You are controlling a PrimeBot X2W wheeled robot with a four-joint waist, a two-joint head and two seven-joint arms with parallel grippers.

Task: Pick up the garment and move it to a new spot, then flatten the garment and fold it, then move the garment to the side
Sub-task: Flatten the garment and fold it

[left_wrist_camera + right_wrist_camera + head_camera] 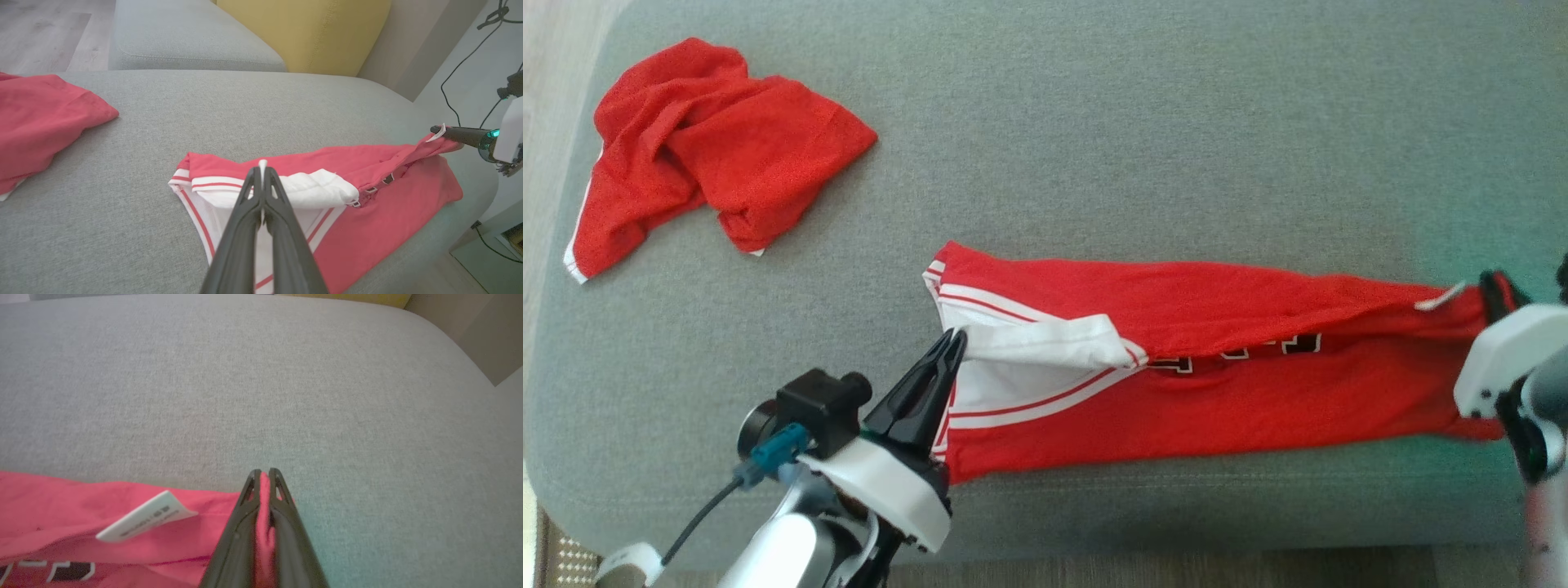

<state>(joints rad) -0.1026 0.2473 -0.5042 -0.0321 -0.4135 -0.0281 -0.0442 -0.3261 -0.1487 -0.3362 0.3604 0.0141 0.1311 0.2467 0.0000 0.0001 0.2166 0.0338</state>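
While left gripper (954, 336) and right gripper (264, 474) pinch the garment (1217, 392), red cloth (719, 155) lies apart.

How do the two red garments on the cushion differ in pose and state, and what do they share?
The jersey is stretched long; the crumpled garment lies heaped. The left gripper and right gripper, jaws shut, pinch the jersey's ends; the crumpled garment lies untouched. The jersey shows black lettering; the crumpled garment none. Both are red with white trim.

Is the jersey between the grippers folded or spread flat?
Folded lengthwise: the jersey lies as a narrow strip, its top layer doubled over the lettering.
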